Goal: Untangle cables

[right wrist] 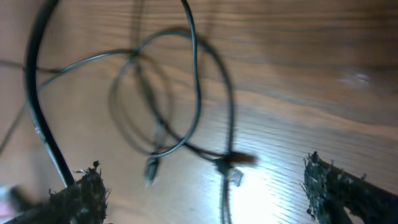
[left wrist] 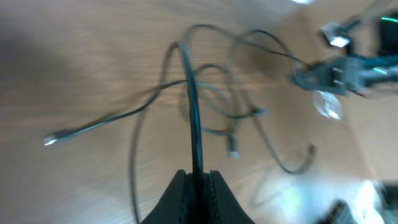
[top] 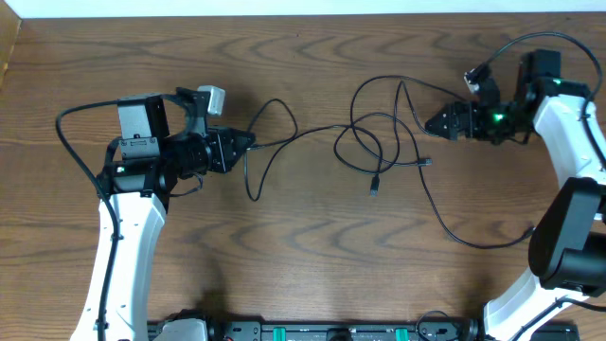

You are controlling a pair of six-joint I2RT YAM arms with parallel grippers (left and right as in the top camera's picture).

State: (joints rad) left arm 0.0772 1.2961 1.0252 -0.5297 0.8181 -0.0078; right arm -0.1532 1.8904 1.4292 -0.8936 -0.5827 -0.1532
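Note:
A loose tangle of thin black cables [top: 364, 142] lies mid-table, its loops overlapping; two small plug ends [top: 374, 189] rest at its near side. My left gripper [top: 242, 142] is shut on one black strand [left wrist: 194, 118] that rises from the jaws toward the tangle. Right of the tangle, my right gripper [top: 437, 121] is open. In the right wrist view its fingertips [right wrist: 84, 190] stand far apart above the cable loops [right wrist: 186, 93] and a plug [right wrist: 151, 168]. A dark strand [right wrist: 38, 118] passes by its left fingertip, ungripped.
One long strand [top: 464, 239] trails toward the right arm's base [top: 568, 237]. A black equipment rail [top: 312, 332] lines the table's near edge. The wooden table [top: 312, 265] ends at a white strip along the far side.

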